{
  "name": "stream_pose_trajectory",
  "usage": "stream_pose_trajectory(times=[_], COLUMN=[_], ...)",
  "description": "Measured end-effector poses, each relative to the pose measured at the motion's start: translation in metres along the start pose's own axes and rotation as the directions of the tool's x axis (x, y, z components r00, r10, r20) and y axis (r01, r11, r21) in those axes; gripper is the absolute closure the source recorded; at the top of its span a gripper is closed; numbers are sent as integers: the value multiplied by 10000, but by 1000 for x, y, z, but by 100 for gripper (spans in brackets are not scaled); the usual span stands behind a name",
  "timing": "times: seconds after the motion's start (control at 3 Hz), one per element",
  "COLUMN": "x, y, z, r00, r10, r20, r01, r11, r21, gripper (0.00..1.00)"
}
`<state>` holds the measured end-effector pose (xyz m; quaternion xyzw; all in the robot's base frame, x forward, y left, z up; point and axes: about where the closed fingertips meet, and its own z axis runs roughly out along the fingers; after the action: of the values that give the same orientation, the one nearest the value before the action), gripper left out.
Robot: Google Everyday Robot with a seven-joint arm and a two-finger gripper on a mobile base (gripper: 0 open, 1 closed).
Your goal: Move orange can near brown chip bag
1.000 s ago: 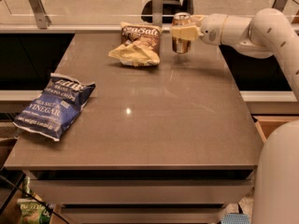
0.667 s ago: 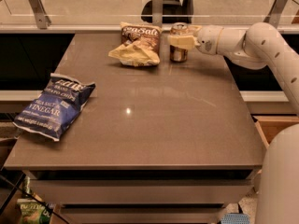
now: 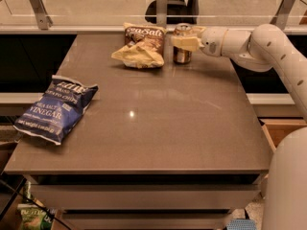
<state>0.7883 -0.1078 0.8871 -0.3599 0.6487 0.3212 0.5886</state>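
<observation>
Gripper at the far edge of the counter, reaching in from the right, its cream fingers loosening around the upper half of the orange can. That can stands upright, its base seemingly down on the counter, just beside the brown chip bag on its left, with a narrow gap between them. Well apart, at the near left, lies a blue chip bag.
</observation>
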Motion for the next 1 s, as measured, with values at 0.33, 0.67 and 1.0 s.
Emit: stream_pose_trajectory(times=[0.33, 0.67, 1.0], x=[0, 0, 0], y=[2, 3, 5], z=[3, 6, 9], r00=[10000, 10000, 10000], r10=[7, 14, 21], r20=[4, 8, 12], r01=[-7, -14, -21], r11=[10000, 10000, 9999], r21=[-48, -98, -143], gripper=[58, 35, 13])
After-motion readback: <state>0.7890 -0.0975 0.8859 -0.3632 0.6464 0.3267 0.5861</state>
